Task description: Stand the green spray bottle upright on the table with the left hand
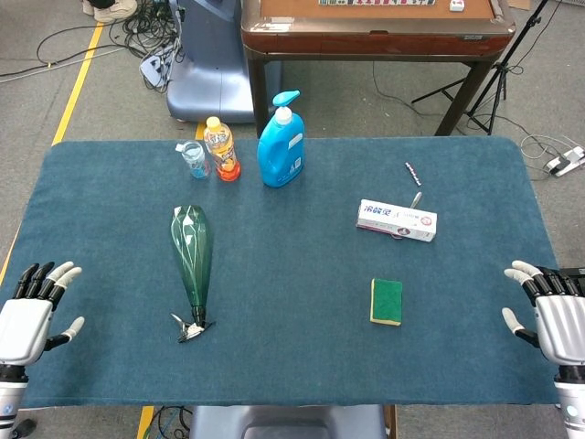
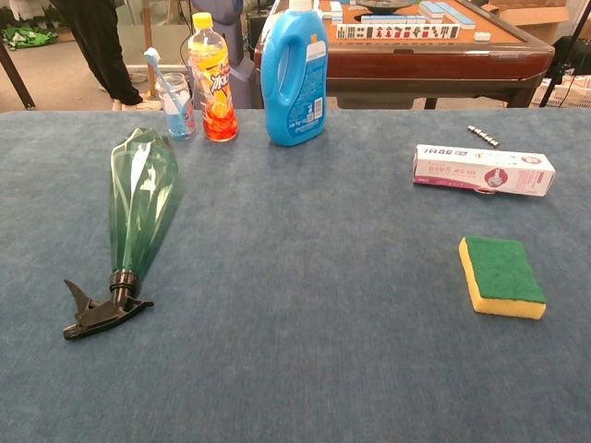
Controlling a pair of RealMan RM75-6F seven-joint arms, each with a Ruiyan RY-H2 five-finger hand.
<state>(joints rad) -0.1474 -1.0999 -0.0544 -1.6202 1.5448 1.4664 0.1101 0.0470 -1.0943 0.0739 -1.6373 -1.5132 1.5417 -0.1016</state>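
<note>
The green spray bottle [image 1: 193,251] lies on its side on the blue table [image 1: 292,366], left of centre. Its black trigger head [image 1: 191,326] points toward the near edge and its wide base points away. The chest view shows the same bottle [image 2: 138,198] with the trigger head [image 2: 97,312] at lower left. My left hand [image 1: 29,311] hovers at the near left corner, fingers spread and holding nothing, well left of the bottle. My right hand [image 1: 556,315] is at the near right edge, fingers also spread and empty. Neither hand appears in the chest view.
At the back left stand a blue detergent bottle [image 1: 280,142], an orange drink bottle [image 1: 221,149] and a small cup with a toothbrush [image 1: 194,159]. A toothpaste box [image 1: 396,219], a pen [image 1: 413,174] and a green-yellow sponge [image 1: 386,302] lie on the right half.
</note>
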